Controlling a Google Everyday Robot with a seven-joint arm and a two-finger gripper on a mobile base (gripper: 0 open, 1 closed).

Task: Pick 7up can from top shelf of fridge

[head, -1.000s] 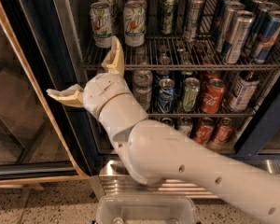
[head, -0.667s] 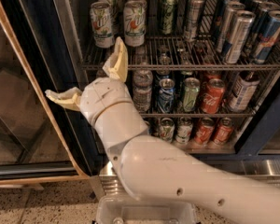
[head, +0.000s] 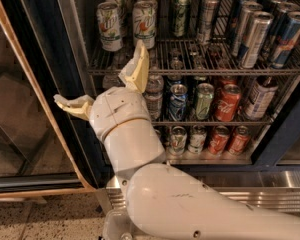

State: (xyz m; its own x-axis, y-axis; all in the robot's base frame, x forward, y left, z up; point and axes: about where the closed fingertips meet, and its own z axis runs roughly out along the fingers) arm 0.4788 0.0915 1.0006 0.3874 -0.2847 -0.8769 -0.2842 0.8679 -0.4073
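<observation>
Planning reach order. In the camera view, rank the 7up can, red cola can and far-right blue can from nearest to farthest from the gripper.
The gripper is open at the fridge's left side.
1. 7up can: top shelf, left end, just above.
2. red cola can: a row lower, right.
3. blue can: top shelf, far right.

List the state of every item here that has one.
gripper: open, empty, in front of the fridge's left side
7up can: upright on the top shelf, not grasped
fridge: door open, racks stocked
Coca-Cola can: upright on the middle rack
</observation>
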